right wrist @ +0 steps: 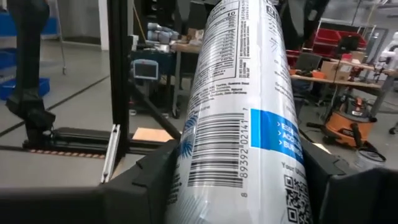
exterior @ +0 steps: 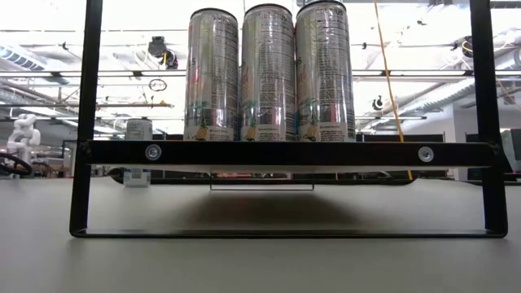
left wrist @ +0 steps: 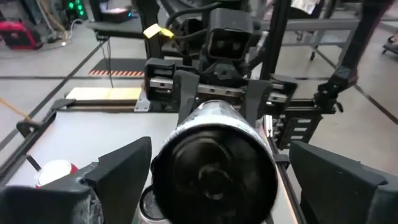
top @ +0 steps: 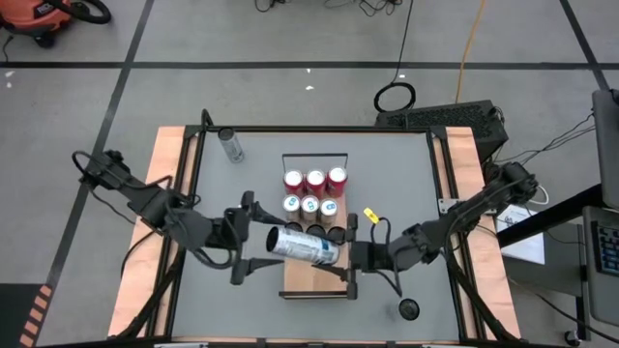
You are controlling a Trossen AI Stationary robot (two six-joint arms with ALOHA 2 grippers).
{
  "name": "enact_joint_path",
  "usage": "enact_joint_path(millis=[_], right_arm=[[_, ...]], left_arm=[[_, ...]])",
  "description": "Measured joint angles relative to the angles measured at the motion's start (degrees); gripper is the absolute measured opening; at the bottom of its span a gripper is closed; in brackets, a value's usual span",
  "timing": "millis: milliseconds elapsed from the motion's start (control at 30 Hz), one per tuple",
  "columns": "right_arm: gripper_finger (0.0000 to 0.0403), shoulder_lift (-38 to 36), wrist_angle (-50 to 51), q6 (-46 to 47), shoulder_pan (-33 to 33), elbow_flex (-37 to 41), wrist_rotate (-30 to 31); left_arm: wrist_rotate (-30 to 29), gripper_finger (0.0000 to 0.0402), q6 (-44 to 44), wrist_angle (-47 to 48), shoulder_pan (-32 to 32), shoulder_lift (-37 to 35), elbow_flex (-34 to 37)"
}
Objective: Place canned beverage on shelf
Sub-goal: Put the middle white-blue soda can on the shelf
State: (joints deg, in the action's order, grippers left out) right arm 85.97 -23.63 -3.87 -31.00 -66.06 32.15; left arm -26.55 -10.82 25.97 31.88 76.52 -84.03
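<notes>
high view shows the shelf [top: 311,273] lying along the middle of the table [top: 387,174], with its black wire rail [top: 314,158] at the far short end. six cans already stand on it in two rows, three with red tops [top: 314,180] next to the rail and three with pale tops [top: 309,205] just in front of them; some dark round tops seem to make a third row behind the arms, but i cannot count them. the silver can [top: 302,246] that is in work now lies on its side in the air above the near part of the shelf, between the two hands. the right hand [top: 350,254] is clamped on one end of it, as the right wrist view shows with a finger [right wrist: 149,174] on each side of the can. the left hand [top: 253,242] is at the other end, its fingers [left wrist: 118,168] standing apart and clear of the can. so i judge that the can is now with the right hand only. it is not yet upright and not yet on the shelf. one more can [top: 231,145] stands apart near the far left corner.
</notes>
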Motion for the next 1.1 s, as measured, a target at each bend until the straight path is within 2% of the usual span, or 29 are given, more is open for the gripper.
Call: enact_joint_path(millis=[167,400,533,633,1100], right_arm=[[0.0202,-1.20,-0.26,0.87,1.06,0.00,-7.36],[0.0202,-1.22,-2.83,6.34,6.41,0.00,-21.39],[0.0202,-1.21,-2.63,7.01,8.42,0.00,-22.43],[0.0202,-1.20,-2.63,6.91,9.05,0.00,-22.29],[0.0203,-1.00,-2.59,4.19,9.21,-0.02,-18.28]], left_arm=[[0.43,0.0377,4.24,0.35,1.35,-2.70,0.00],[5.49,0.0377,8.67,1.17,2.01,-3.49,-0.04],[5.97,0.0377,8.26,2.86,1.99,-3.43,-0.04],[2.95,0.0377,8.19,3.31,2.01,-3.25,-0.04],[-1.33,0.0377,2.09,1.92,0.24,-2.04,-0.02]])
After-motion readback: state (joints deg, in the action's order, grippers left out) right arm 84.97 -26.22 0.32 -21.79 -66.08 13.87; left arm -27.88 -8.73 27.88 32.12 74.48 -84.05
